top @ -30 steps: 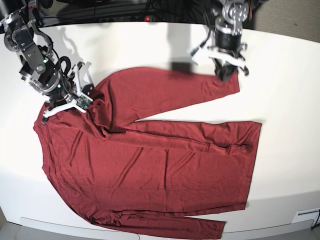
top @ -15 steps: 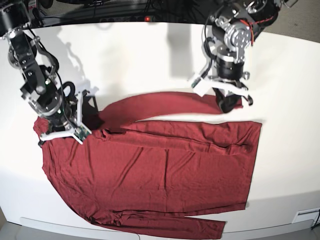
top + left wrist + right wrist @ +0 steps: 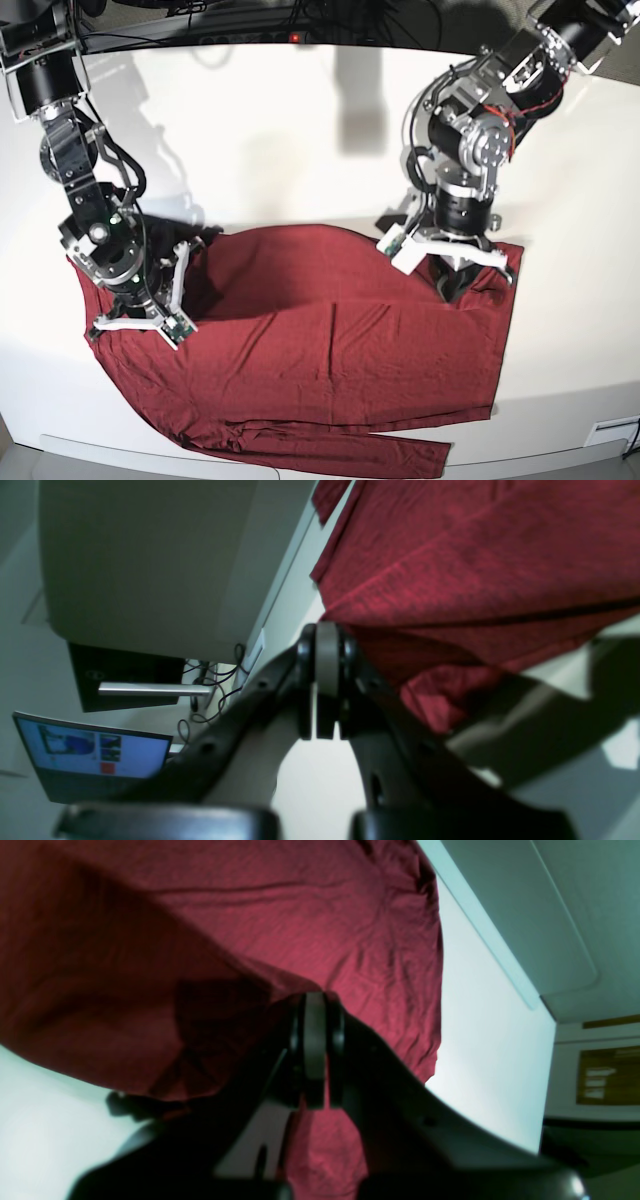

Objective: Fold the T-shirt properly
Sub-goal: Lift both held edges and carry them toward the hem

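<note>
A dark red long-sleeved T-shirt (image 3: 330, 350) is lying spread across a white table (image 3: 300, 110), its body flat and its lower sleeve running along the near edge. The upper sleeve is being carried over onto the body, forming a loose fold whose edge is arching across the top of the shirt.

The left gripper (image 3: 452, 280), on the right side of the base view, is pinching the cuff end of that sleeve near the shirt's hem corner; its wrist view shows the pads (image 3: 327, 680) pressed together with red cloth bunched beside them. The right gripper (image 3: 140, 325), on the left side of the base view, is clamped on fabric near the shoulder, with its pads (image 3: 315, 1050) closed against the cloth.

To do this fold well, both arms likely need to be lowering together, keeping the sleeve taut between them so the crease is landing straight. The thin cloth looks prone to wrinkling, so letting go should probably wait until the sleeve is resting flat on the body.
</note>
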You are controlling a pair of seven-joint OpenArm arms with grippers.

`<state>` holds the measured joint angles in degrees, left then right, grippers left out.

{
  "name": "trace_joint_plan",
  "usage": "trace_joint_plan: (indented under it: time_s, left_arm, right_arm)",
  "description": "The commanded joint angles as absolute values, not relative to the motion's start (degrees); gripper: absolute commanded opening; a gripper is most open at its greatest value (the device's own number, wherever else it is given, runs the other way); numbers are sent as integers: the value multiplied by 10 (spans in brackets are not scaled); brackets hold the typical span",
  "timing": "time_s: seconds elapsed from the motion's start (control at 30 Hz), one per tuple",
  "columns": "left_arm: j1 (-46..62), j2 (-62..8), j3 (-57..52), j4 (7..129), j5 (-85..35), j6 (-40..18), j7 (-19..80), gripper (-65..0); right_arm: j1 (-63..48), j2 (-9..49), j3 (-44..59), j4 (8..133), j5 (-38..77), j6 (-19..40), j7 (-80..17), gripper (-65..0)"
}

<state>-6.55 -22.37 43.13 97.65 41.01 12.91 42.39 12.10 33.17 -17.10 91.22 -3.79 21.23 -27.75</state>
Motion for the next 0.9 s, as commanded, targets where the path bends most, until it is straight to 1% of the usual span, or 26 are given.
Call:
trace_joint_plan:
  time_s: [0.0,0.17,0.3,0.5,0.7,0.87]
  left_arm:
    - [-82,-226,428,986,416,137,417,-650]
    - [-104,-226,428,986,413,137,409,-650]
    - [-116,-226,427,986,375,137,400,-650]
    - [-118,-226,427,979,367,137,373,-650]
    - [-125,-226,427,937,364,137,359,-650]
    - [-152,-226,427,888,349,137,351,-650]
  right_arm:
    - [139,339,-165,921,-38,206,-267,-650]
    - [149,338,-165,912,-38,201,-266,-650]
    - [166,332,-165,870,-25,200,-259,-650]
    - [209,297,-165,810,-25,200,-247,-650]
    - [246,255,-165,746,-30,202,-244,-650]
    - [256,247,-165,722,-45,202,-244,-650]
